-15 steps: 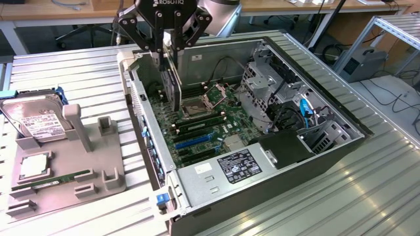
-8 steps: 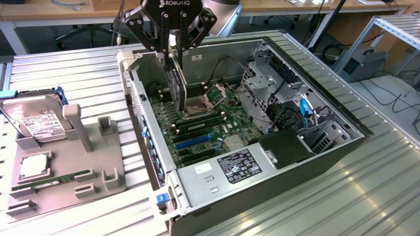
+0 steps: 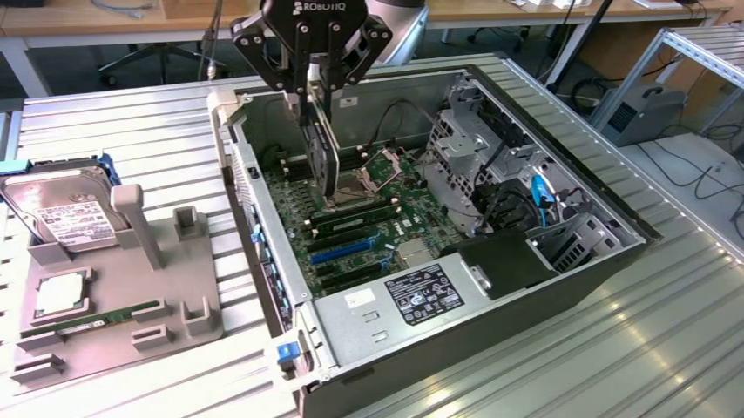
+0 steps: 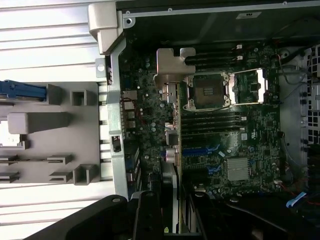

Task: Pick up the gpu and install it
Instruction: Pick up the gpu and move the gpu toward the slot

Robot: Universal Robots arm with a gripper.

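My gripper (image 3: 316, 80) hangs over the open computer case (image 3: 605, 261), shut on the top edge of the gpu (image 3: 327, 148). The gpu is a thin dark card held on edge, its lower end just above the motherboard (image 3: 372, 218) near the CPU socket. In the wrist view the gpu (image 4: 174, 150) is seen edge-on, with its silver bracket (image 4: 170, 70) at the far end. It runs from my gripper (image 4: 175, 220) across the board beside the blue expansion slots (image 4: 200, 150). Those blue slots (image 3: 343, 250) lie nearer the case's front than the card does.
A grey fixture tray (image 3: 174, 322) on the exterior view's left carries a hard drive (image 3: 64, 213) and a green memory stick (image 3: 111, 315). Inside the case a drive cage (image 3: 465, 148), cables and a power supply (image 3: 407, 300) crowd the board. Case walls rise on all sides.
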